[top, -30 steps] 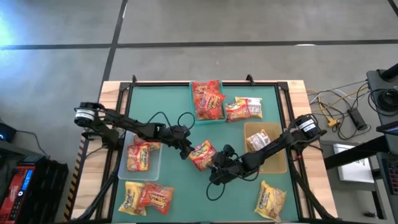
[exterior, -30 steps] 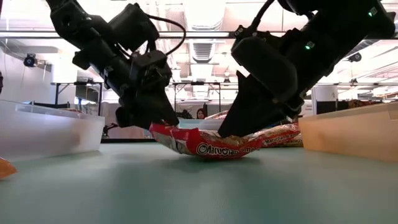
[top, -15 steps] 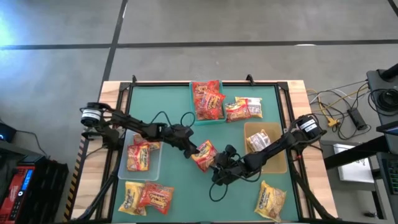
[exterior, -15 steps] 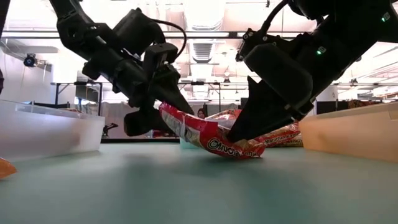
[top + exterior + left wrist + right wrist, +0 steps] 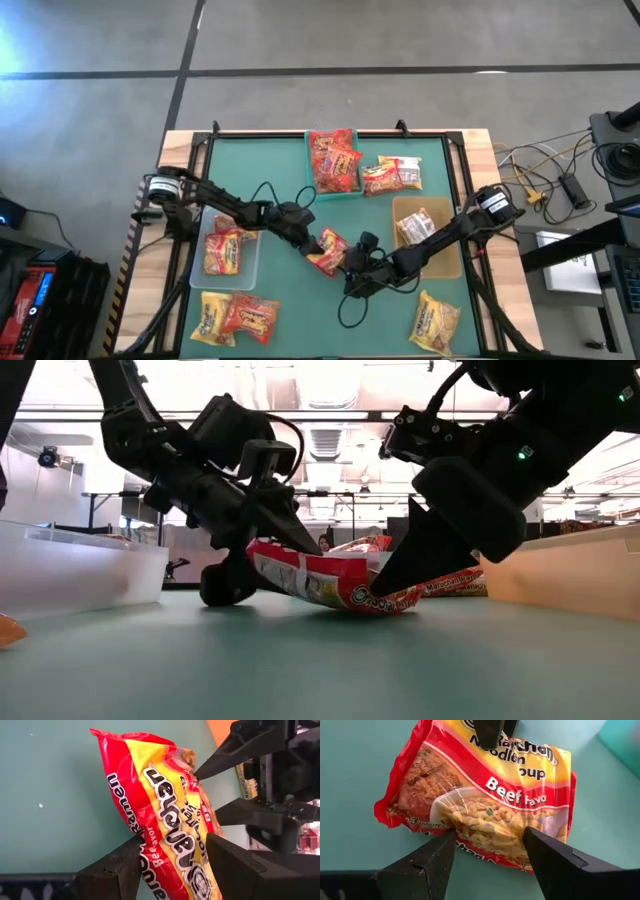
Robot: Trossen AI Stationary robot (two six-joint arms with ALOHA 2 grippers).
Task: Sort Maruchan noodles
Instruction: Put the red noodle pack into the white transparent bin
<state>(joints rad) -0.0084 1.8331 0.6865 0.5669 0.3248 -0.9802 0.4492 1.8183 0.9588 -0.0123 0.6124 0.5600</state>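
Green bench mid-centre: red-yellow crinkly beef ramen packet (image 5: 328, 250) pinched at opposite ends by left tool (image 5: 311, 243) and right tool (image 5: 352, 266), each part-open around it. Risk: opposing pulls tear or drop it.

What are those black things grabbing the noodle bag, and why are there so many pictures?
They are two robot arms with pinching fingers. One camera looks down from above, one sits low on the table, and one rides on each wrist. The left gripper and the right gripper each pinch one end of the same red and yellow beef noodle packet, lifting one side off the green table. More noodle packets lie around it, some inside bins. The job is sorting them.
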